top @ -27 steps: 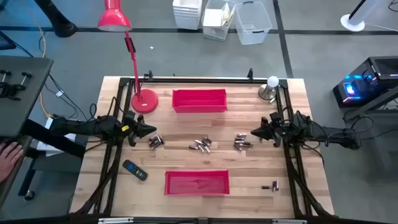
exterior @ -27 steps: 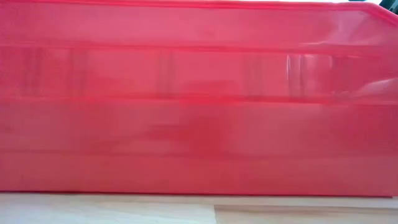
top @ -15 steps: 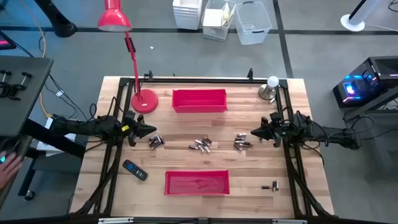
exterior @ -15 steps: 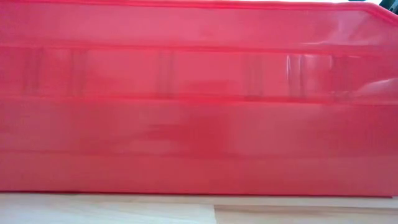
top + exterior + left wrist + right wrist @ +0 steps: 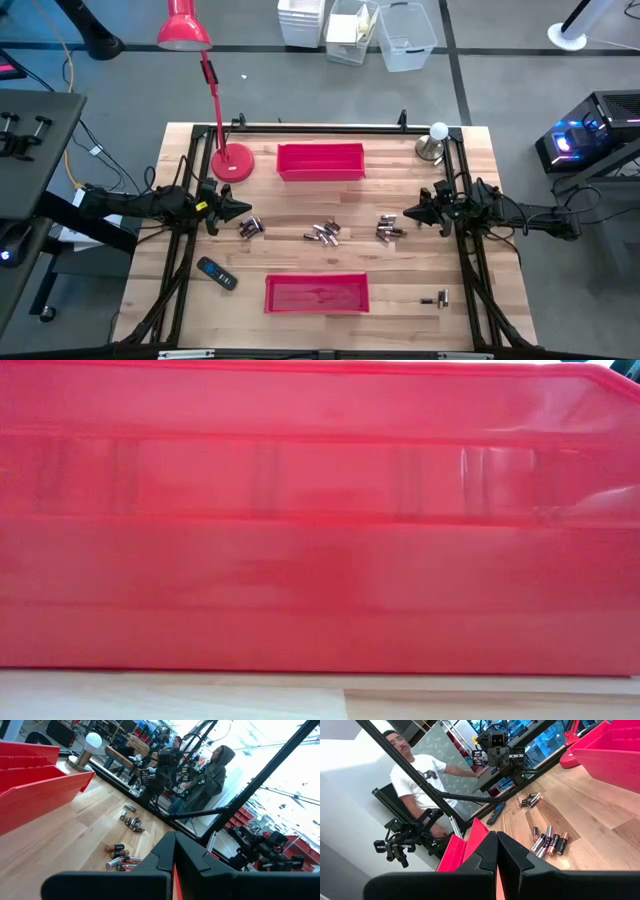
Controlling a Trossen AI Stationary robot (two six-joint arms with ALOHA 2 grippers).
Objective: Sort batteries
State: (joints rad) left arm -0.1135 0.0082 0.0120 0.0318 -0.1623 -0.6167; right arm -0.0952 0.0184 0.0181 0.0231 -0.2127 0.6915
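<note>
Both arms waited at the table's edges, neither holding anything. The left gripper (image 5: 240, 208) sat at nine o'clock with its claw pressed together, tips meeting in the left wrist view (image 5: 173, 851). The right gripper (image 5: 410, 212) sat at three o'clock, claw likewise pressed shut (image 5: 496, 847).

The batteries (image 5: 322, 233) lay loose on the wooden table (image 5: 400, 290) between them: one cluster at the centre, another (image 5: 250, 227) just beside the left gripper, a third (image 5: 388, 229) near the right one, and a stray (image 5: 441, 297) toward five o'clock.

One red tray (image 5: 320, 161) stood at twelve o'clock, another (image 5: 316, 294) at six. A black handset (image 5: 216, 272) lay at eight o'clock, a red lamp (image 5: 230, 162) at eleven.
</note>
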